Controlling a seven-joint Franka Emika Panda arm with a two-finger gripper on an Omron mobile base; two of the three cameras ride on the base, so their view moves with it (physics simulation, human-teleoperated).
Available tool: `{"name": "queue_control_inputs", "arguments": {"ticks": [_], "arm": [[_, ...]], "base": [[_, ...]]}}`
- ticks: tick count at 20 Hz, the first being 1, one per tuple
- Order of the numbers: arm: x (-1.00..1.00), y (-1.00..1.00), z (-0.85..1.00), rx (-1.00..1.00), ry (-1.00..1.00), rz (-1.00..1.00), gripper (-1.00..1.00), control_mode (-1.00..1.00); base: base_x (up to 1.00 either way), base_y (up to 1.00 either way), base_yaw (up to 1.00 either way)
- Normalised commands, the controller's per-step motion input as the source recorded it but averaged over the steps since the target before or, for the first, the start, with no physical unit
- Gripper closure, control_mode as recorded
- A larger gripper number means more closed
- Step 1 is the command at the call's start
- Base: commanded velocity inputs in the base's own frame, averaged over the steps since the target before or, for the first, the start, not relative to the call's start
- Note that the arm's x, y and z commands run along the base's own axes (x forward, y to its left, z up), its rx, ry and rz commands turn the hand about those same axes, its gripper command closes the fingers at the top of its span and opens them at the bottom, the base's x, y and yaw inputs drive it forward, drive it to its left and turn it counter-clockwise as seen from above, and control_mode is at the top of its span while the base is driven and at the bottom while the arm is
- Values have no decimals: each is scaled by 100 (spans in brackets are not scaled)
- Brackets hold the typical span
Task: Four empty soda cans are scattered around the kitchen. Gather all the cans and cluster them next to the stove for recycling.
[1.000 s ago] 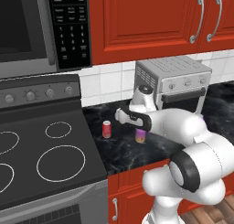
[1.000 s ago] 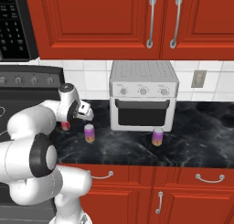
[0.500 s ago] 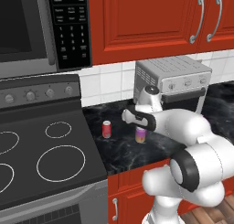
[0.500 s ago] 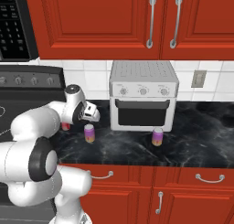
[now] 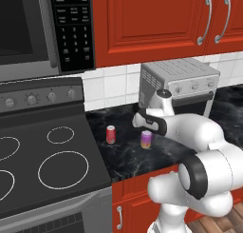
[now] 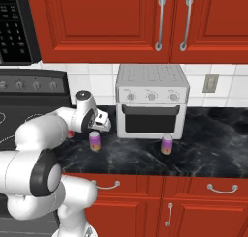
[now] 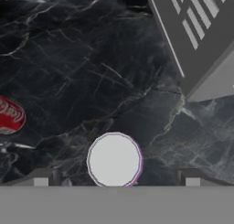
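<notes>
Filling the lower left of the left base view: the stove [image 5: 42, 156], flat black cooktop with white burner rings, cut off by the left and bottom edges, knobbed back panel across the middle left. Running right from its edge, the black marbled counter [image 5: 126, 153], front lip dropping to red cabinet doors along the lower centre. Standing at the counter's back in the upper centre of the right base view, the silver toaster oven [image 6: 151, 100], bare counter open to its right as far as the frame edge. Reaching in from the lower left of that view, the white arm, ending in the gripper [image 7: 114, 178] above the counter; jaws spread wide, nothing between them, only the two tips [image 7: 41, 178] peeking up at the bottom of the hand view. Directly below, a purple-pink can [image 5: 146, 139], seen top-down in the hand view as a silvery disc; upright, free room all round. Just beside the stove's edge, a red can [image 5: 110, 134], near the first but apart, cropped by the left edge in the hand view. In front of the toaster oven, centre of the right base view, another purple-pink can [image 6: 167, 144], well apart from both. Behind the arm at the left of that view, a sliver of red, possibly the red can.
</notes>
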Motion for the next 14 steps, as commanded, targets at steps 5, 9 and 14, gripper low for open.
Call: {"name": "queue_control_inputs", "arguments": {"ticks": [5, 9, 14], "arm": [[-1, -1, -17, 0, 11, 0, -100, -100], [2, -1, -21, 0, 7, 0, -100, -100], [7, -1, -21, 0, 10, 0, -100, -100]], "base": [[0, 0, 0], [0, 0, 0], [0, 0, 0]]}}
